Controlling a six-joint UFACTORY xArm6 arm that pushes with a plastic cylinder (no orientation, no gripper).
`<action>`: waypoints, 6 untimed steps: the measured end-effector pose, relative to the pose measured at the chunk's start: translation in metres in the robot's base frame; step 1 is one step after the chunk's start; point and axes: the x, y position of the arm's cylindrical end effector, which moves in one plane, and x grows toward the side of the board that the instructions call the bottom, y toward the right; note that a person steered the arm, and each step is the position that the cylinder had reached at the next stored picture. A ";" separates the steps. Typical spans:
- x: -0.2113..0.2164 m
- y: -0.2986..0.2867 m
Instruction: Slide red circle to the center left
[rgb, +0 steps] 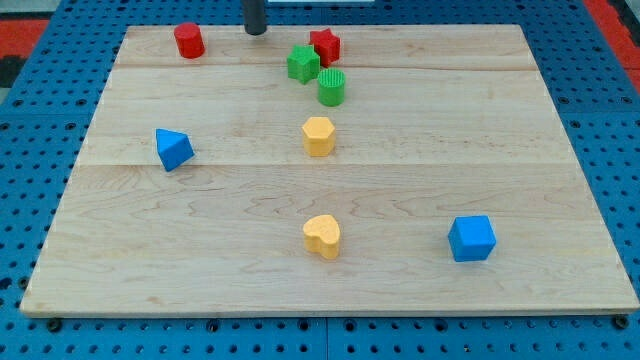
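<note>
The red circle (189, 41) stands near the top left corner of the wooden board (520, 130). My tip (256, 31) is at the board's top edge, to the right of the red circle and apart from it. A red star (325, 45) sits further right, touching a green star (303, 64). A green circle (332, 88) lies just below them.
A blue triangle (173, 149) sits at the centre left. A yellow hexagon (318, 136) is in the middle, a yellow heart (322, 236) below it, and a blue cube (472, 239) at the lower right. Blue pegboard (40, 120) surrounds the board.
</note>
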 end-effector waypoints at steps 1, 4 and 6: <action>-0.002 -0.047; -0.001 -0.081; 0.032 -0.100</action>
